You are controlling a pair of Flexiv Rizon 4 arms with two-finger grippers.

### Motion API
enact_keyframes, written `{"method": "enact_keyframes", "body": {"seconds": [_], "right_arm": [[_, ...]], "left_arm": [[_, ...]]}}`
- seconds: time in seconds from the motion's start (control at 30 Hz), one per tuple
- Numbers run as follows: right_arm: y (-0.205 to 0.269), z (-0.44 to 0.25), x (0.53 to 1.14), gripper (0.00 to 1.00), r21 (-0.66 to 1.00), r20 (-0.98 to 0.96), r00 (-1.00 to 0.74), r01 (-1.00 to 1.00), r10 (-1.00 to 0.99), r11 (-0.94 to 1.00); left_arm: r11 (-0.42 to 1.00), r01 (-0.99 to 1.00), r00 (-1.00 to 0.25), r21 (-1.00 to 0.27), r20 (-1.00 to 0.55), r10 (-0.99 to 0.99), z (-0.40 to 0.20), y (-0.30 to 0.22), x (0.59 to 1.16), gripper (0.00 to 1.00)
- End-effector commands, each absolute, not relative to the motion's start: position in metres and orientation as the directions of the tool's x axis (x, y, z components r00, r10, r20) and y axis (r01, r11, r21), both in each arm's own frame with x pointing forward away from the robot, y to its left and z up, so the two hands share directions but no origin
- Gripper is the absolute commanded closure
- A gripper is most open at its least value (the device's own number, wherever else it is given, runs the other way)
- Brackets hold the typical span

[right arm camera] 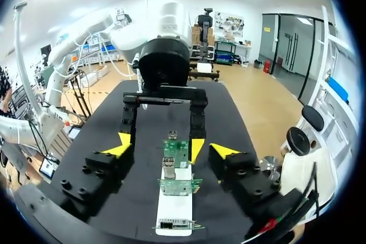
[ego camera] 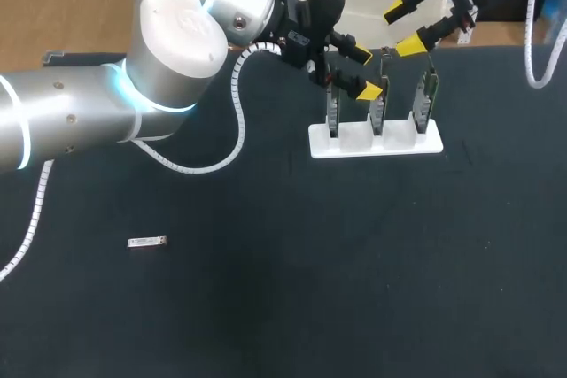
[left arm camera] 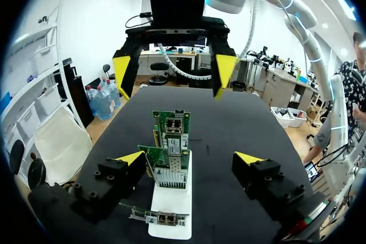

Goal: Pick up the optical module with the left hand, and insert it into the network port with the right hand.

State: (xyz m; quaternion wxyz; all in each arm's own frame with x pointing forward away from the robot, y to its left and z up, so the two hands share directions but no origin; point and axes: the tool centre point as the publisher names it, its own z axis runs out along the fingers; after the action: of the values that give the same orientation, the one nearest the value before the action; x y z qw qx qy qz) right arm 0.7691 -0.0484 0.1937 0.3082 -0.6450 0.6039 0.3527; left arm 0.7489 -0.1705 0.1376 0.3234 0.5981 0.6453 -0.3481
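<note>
Optical module (ego camera: 146,242), small silvery bar, apparently metal, flat on dark table (ego camera: 310,289), left fingers (ego camera: 368,91) and right fingers (ego camera: 409,43) spread, empty.

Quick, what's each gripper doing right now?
Left gripper: open, holding nothing.
Right gripper: open, holding nothing.
The optical module lies on the table.

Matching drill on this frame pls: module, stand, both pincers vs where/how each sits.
Column 1:
1 optical module
2 white stand
3 left pincer
4 right pincer

Column 2:
A open, beyond the stand's far side, near its right end
B lying flat on the dark table, far from the stand
C open, at the left-end card in the head view
D holds three upright cards

Pairs: 1-B; 2-D; 3-C; 4-A
</note>
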Motion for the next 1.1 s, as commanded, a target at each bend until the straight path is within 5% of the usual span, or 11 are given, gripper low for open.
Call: {"method": "enact_keyframes", "body": {"seconds": [0.03,1.1], "right_arm": [[-0.044,0.194,0.77,1.0,0.026,-0.825,0.028,-0.996,-0.564,-0.087],[-0.04,0.166,0.77,1.0,0.083,-0.806,-0.03,-0.995,-0.592,-0.063]], "left_arm": [[0.042,0.997,-0.078,-0.066,-0.829,0.553,0.139,-0.171,0.75,0.0],[0.042,0.997,-0.078,-0.066,-0.829,0.553,0.139,-0.171,0.75,0.0]]}}
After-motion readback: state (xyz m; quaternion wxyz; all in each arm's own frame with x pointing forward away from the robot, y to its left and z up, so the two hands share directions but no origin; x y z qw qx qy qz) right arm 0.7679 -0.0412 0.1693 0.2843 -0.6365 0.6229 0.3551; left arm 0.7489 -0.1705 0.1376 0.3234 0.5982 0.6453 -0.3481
